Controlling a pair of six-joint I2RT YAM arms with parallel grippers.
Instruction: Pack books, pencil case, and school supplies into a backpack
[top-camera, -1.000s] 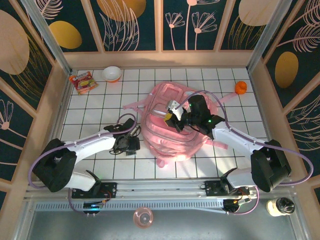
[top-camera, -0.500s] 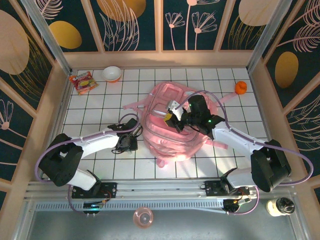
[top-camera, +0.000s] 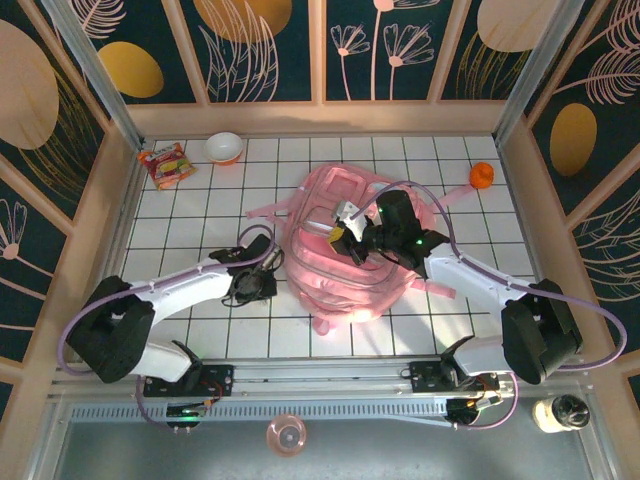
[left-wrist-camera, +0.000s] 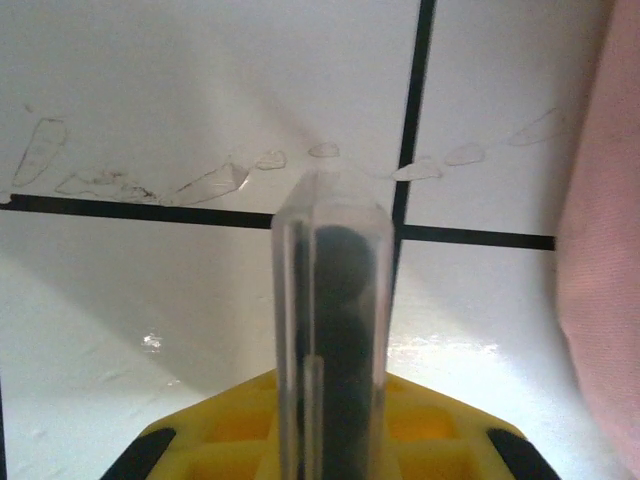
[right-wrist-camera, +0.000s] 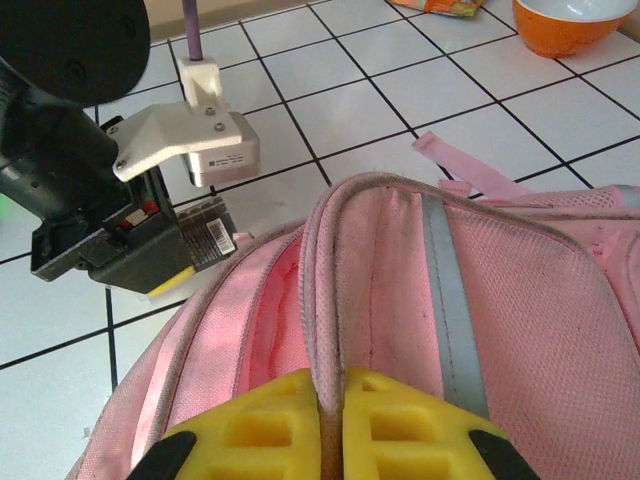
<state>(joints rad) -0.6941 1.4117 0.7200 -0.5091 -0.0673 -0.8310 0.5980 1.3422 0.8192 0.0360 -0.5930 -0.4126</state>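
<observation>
Backpack (top-camera: 345, 285) lies flat at centre of the table (top-camera: 180, 215), straps splayed toward upper left and right. Right gripper (top-camera: 342, 232) sits over its upper middle, clamped on the piped pink rim (right-wrist-camera: 325, 300) of the opening. In the right wrist view that rim runs straight down between the yellow finger bases, propping the mouth up.

Left gripper (top-camera: 256, 284) sits low over the table, just beside the backpack's left flank. In the left wrist view the yellow fingers (left-wrist-camera: 300, 300) hold a clear plastic pack with a dark strip inside. What the strip is: cannot tell. Bare tile ahead, pink fabric at the frame's right edge.

Risks, as judged:
- The thin rim may slide out of the right gripper under a sideways pull, and the mouth would drop shut.
- A hard lift could drag the whole soft bag across the tiles.
- The left gripper, this close to the flank, could snag fabric or the loose strap (top-camera: 265, 212) on its next move.

Writing:
- Barcode sticker (right-wrist-camera: 216, 240) by the left gripper's body, print too small to read.
- Label on the white camera housing (right-wrist-camera: 222, 160), also too small to read.
- Snack packet (top-camera: 165, 164) at upper left, lettering illegible.
</observation>
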